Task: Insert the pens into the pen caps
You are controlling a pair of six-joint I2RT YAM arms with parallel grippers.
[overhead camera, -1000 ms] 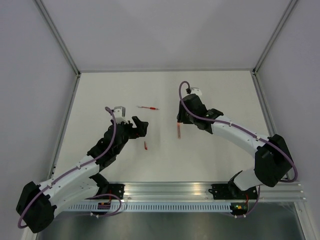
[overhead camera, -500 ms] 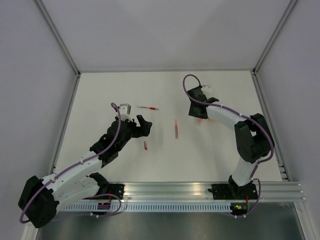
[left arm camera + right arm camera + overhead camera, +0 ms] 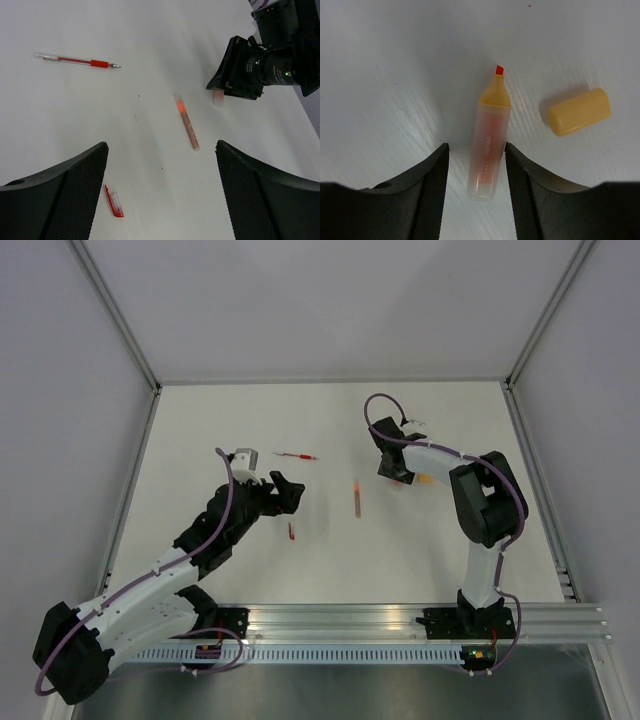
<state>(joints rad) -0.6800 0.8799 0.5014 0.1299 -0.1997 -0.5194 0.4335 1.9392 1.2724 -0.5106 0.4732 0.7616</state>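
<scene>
An orange highlighter pen point(image 3: 490, 136) lies uncapped on the table between the fingers of my right gripper point(image 3: 475, 149). The jaws straddle its barrel with a small gap on each side, so the gripper is open. Its stubby orange cap point(image 3: 579, 112) lies just to the right. A slim red pen point(image 3: 75, 60) lies at the far left and a pinkish pen point(image 3: 187, 122) in the middle. A small red cap point(image 3: 113, 201) rests near the left finger of my left gripper point(image 3: 161, 150), which hovers wide open and holds nothing.
The white table point(image 3: 200, 440) is boxed in by pale walls and an aluminium frame point(image 3: 120, 320). A metal rail point(image 3: 330, 625) carrying the arm bases runs along the near edge. My right gripper point(image 3: 260, 65) shows at the top right of the left wrist view.
My right gripper has moved right, away from the pinkish pen, and now straddles the orange highlighter. My left gripper shifted slightly and stays open.
</scene>
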